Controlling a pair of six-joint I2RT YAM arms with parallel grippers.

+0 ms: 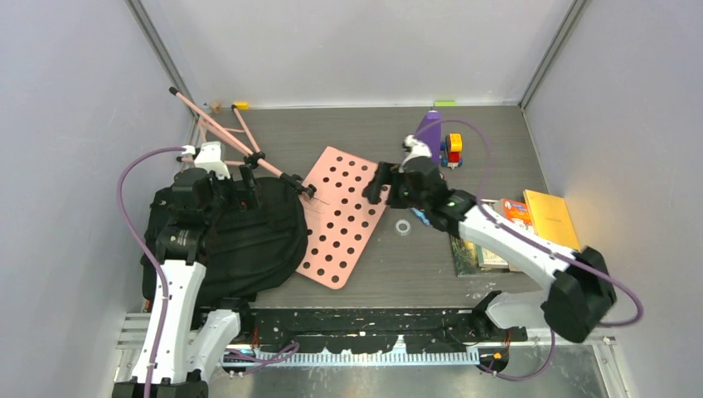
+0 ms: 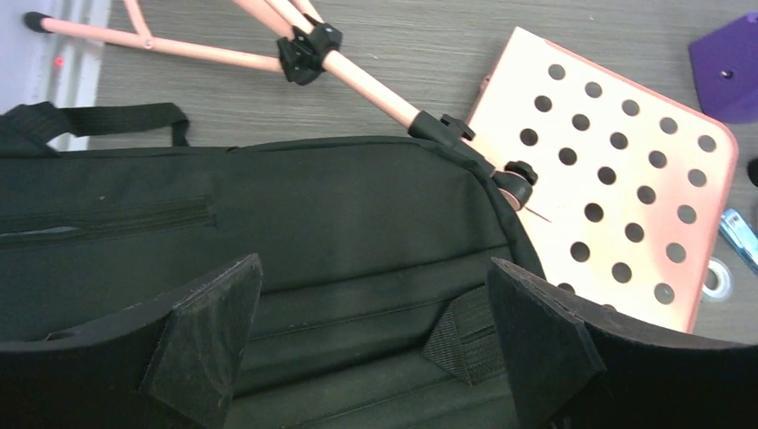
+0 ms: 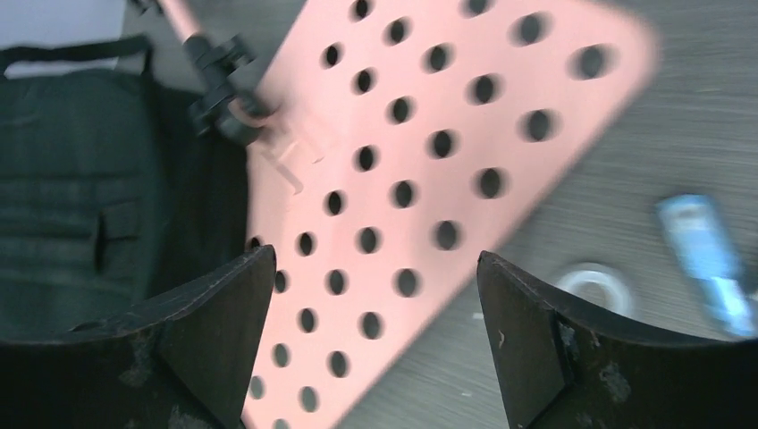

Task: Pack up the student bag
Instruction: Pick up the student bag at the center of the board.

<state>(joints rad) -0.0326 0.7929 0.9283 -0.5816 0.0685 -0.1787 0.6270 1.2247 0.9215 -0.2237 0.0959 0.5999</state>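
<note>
The black student bag [image 1: 240, 245] lies flat at the left of the table, closed side up. It fills the lower left part of the left wrist view [image 2: 295, 214] and shows at the left edge of the right wrist view [image 3: 80, 179]. My left gripper [image 1: 222, 184] is open and empty, hovering over the bag's far edge; a webbing strap [image 2: 460, 344] lies between its fingers. My right gripper [image 1: 377, 184] is open and empty, above the right edge of the pink perforated board [image 1: 341, 214].
A pink folded stand [image 1: 236, 141] joins the board at the bag's far side. A tape ring [image 1: 403, 226] and a blue item [image 3: 706, 250] lie right of the board. A purple object [image 1: 429, 128], a toy block [image 1: 452, 149], books [image 1: 481, 253] and an orange notebook [image 1: 551, 217] sit at right.
</note>
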